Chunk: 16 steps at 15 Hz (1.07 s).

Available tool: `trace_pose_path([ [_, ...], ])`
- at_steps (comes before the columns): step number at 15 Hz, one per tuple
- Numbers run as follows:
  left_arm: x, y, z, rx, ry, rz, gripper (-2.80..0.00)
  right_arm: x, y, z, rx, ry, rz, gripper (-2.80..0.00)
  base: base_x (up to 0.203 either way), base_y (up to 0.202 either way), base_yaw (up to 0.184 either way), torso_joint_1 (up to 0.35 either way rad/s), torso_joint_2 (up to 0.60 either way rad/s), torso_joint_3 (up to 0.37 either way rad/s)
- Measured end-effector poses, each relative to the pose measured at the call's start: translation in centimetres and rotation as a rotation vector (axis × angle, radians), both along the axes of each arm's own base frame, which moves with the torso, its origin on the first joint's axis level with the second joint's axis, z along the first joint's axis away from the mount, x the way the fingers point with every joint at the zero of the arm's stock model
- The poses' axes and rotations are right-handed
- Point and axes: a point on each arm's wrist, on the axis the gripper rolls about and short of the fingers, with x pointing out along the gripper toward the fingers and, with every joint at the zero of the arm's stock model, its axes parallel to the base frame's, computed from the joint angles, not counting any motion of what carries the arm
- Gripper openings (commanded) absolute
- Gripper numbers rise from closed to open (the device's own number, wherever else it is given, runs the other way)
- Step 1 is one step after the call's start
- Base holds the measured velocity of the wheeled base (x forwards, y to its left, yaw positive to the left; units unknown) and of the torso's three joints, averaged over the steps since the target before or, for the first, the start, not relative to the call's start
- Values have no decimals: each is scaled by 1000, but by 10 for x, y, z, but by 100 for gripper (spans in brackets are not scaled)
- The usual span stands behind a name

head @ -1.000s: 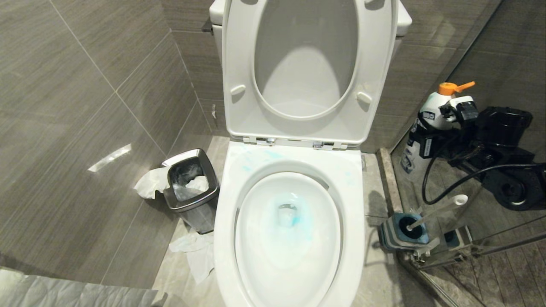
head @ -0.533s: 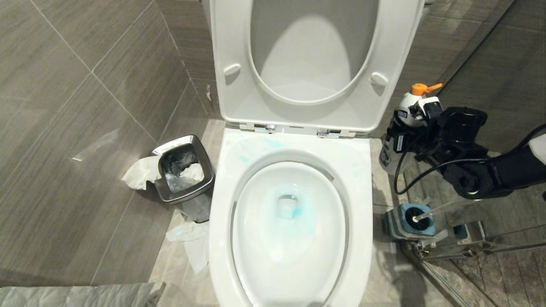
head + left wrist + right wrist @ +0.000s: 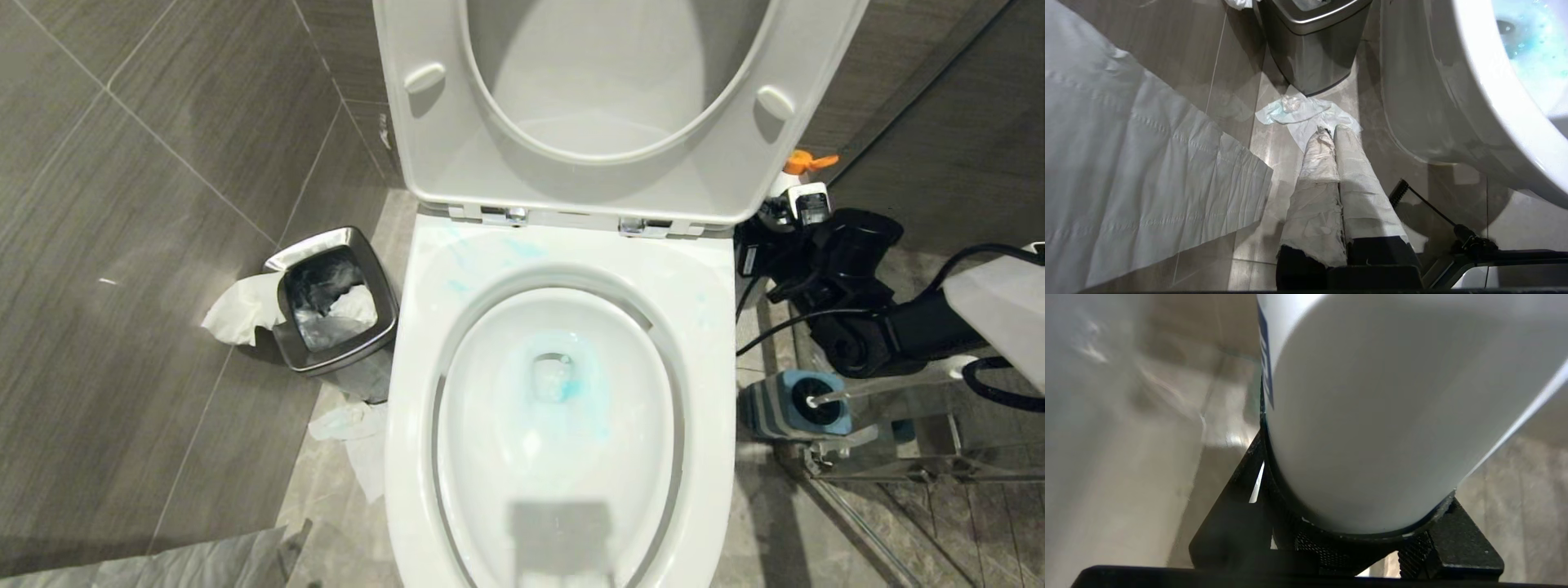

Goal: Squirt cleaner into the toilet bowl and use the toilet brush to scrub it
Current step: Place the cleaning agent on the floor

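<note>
The right end effector (image 3: 784, 214) is seen clamped around a white bottle (image 3: 1372, 416) with an orange cap (image 3: 804, 161), low beside the toilet bowl (image 3: 563, 261) on the robot's right. Just nearer, the toilet brush (image 3: 857, 394) stands in its blue-topped holder (image 3: 796, 404) on the floor. Pale blue cleaner (image 3: 563, 388) tints the bowl's water. The left end effector (image 3: 1331, 143), fingers pressed together and empty, hangs over crumpled tissue (image 3: 1306, 116) near a steel waste bin (image 3: 331, 298).
</note>
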Motion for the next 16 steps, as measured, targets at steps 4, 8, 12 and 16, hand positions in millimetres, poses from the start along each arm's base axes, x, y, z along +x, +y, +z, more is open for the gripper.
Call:
trace_pose_path([
  [4, 0, 0, 0, 1, 0, 0, -280, 7, 5, -9, 1, 8, -1, -280, 0, 0, 0, 0, 6, -200],
  [8, 0, 0, 0, 1, 0, -1, -280, 15, 8, -5, 6, -26, -7, -280, 0, 0, 0, 1, 1, -195],
  [12, 0, 0, 0, 0, 0, 0, -280, 26, 13, 3, 12, -82, -13, -280, 0, 0, 0, 6, 4, -192],
  [16, 0, 0, 0, -1, 0, 0, -280, 31, 24, 17, 19, -140, -5, -280, 0, 0, 0, -1, 5, -178],
])
